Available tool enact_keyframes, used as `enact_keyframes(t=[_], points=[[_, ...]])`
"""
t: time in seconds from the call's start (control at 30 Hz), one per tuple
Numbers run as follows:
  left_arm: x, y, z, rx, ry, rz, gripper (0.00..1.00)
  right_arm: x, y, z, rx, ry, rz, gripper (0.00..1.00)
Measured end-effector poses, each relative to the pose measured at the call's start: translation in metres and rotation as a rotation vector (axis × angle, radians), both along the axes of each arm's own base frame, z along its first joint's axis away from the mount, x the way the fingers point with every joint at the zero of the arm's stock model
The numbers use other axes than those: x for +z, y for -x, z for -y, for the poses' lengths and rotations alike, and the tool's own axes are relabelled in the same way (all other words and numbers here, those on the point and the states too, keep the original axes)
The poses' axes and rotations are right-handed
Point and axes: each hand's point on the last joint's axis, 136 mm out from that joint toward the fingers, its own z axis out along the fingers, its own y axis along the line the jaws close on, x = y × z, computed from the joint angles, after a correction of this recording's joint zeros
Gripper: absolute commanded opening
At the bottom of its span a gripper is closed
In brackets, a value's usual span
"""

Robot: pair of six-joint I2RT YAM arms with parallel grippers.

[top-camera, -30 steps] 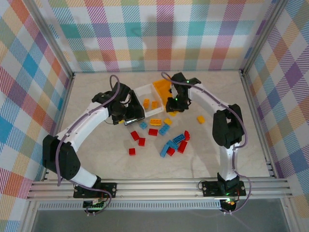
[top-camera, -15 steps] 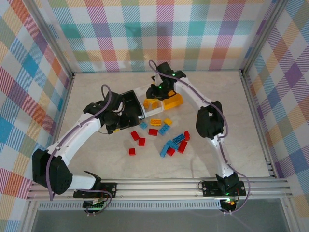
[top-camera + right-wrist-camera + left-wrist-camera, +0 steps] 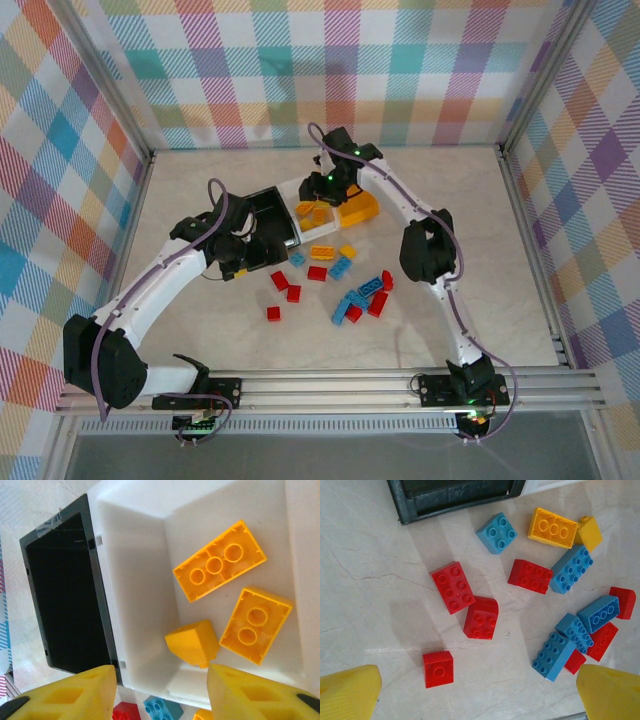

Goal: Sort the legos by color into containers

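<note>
Both arms arch inward over the table: left gripper (image 3: 479,692) spread wide above loose legos (image 3: 453,587), right gripper (image 3: 162,690) parted, empty, over the white bin (image 3: 135,580).

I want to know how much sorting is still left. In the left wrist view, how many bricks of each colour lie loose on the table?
Red bricks: 7, one partly under a blue one
Blue bricks: 5
Yellow-orange bricks: 2
Total: 14
</note>
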Motion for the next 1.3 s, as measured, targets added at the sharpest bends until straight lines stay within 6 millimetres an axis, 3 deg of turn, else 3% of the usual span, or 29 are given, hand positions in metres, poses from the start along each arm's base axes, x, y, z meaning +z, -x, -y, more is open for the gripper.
enact_keyframes(t=[0.1, 0.2, 0.3, 0.4, 0.47, 0.57, 0.67, 1.0, 1.3], points=[[0.001, -0.005, 0.006, -0.017, -0.001, 0.004, 1.00, 0.010, 0.010, 0.014, 0.001, 0.042, 0.010, 0.56], [-0.001, -0.011, 0.018, -0.045, 0.004, 0.001, 1.00, 0.024, 0.029, 0.043, -0.017, 0.104, 0.014, 0.58], [-0.005, -0.011, 0.029, -0.074, 0.013, -0.002, 1.00, 0.034, 0.054, 0.097, -0.087, 0.188, 0.002, 0.64], [-0.006, -0.013, 0.037, -0.090, 0.027, 0.004, 1.00, 0.033, 0.068, 0.168, -0.200, 0.283, -0.021, 0.68], [-0.005, -0.014, 0.041, -0.098, 0.038, 0.012, 1.00, 0.023, 0.075, 0.213, -0.277, 0.339, -0.057, 0.71], [-0.004, -0.016, 0.044, -0.102, 0.048, 0.020, 1.00, -0.002, 0.087, 0.258, -0.332, 0.420, -0.128, 0.73], [-0.002, -0.017, 0.045, -0.104, 0.057, 0.027, 1.00, -0.020, 0.096, 0.270, -0.301, 0.477, -0.172, 0.74], [-0.002, -0.017, 0.046, -0.105, 0.061, 0.028, 1.00, -0.065, 0.091, 0.277, -0.188, 0.569, -0.222, 0.74], [-0.005, -0.012, 0.043, -0.106, 0.048, 0.003, 1.00, -0.083, 0.074, 0.284, -0.156, 0.612, -0.209, 0.72]])
